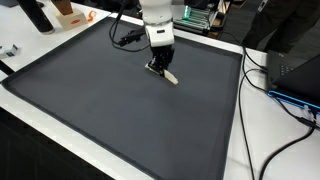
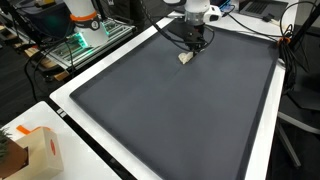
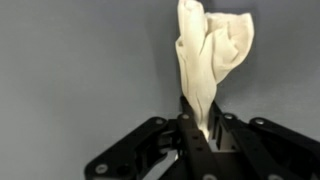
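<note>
So, going left to right in an exterior view: there's a cardboard box (image 1: pixel 68 15) sitting off the far left corner. Then comes the big dark grey mat (image 1: pixel 90 110) that covers most of the white table (image 1: pixel 235 150). The gripper (image 1: pixel 160 68) is down low over the far middle of the mat, with a small cream cloth (image 1: pixel 170 76) at its tip, between the jaws. Past the right edge of the mat there's some black gear (image 1: pixel 296 72) with cables running off it.

From the opposite side, same order: a cardboard box (image 2: pixel 40 150) at the near left, a green-lit unit (image 2: pixel 85 38) behind it, then the mat (image 2: pixel 170 115). The gripper (image 2: pixel 190 47) hangs over the far part of the mat, and the cloth (image 2: pixel 185 59) is bunched right under it, touching the mat.

The wrist view settles the grip. The 2 jaws are squeezed nearly together around the cloth (image 3: pixel 208 55), and the gripper (image 3: pixel 197 128) is still closing on it. The rest of the fabric runs straight out from the jaws in a crumpled fold against the grey mat.
</note>
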